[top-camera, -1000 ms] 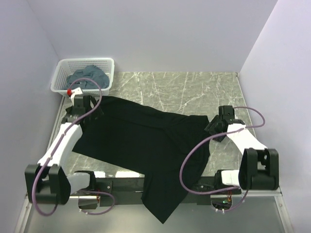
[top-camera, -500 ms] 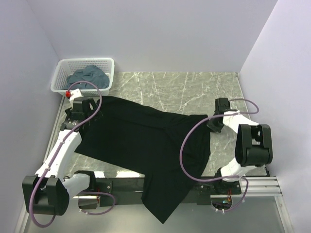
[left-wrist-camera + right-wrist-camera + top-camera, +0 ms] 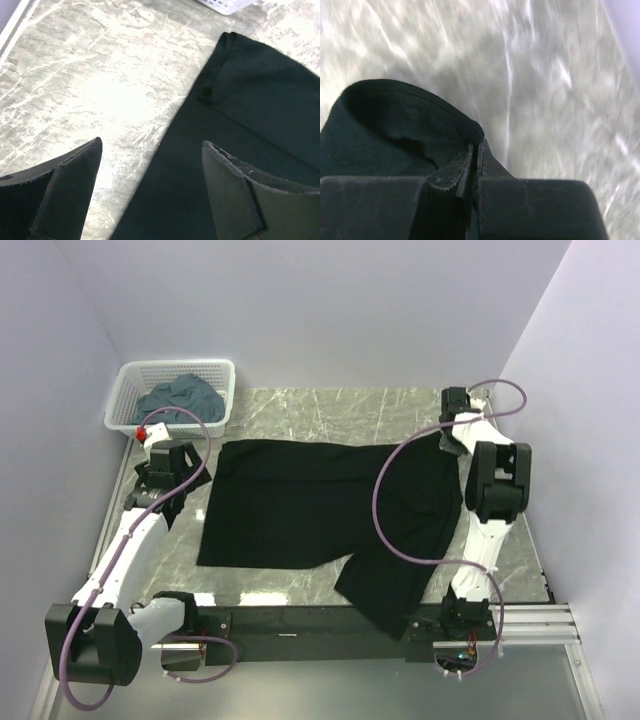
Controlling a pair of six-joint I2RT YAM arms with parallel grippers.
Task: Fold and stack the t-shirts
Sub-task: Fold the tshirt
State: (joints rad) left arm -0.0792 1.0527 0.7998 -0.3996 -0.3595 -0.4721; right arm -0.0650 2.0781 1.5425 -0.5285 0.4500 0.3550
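A large black t-shirt (image 3: 300, 505) lies spread across the marble table, with its lower right part draped over the front rail. My right gripper (image 3: 447, 442) is at the shirt's far right corner, shut on a fold of its hem (image 3: 470, 131), as the right wrist view shows (image 3: 475, 146). My left gripper (image 3: 185, 472) hovers open over the shirt's left edge (image 3: 200, 95); its fingers (image 3: 235, 190) straddle cloth and bare table and hold nothing. Slate blue-grey t-shirts (image 3: 180, 398) lie bunched in the basket.
A white lattice basket (image 3: 215, 370) stands at the far left corner, its corner also showing in the left wrist view (image 3: 225, 4). Bare marble table (image 3: 340, 410) lies beyond the shirt. Walls close in on the left, back and right.
The right gripper shut on the shirt's edge and pulled it away and to the right. The shirt now lies flatter, with less hanging over the front. The left gripper barely moved.
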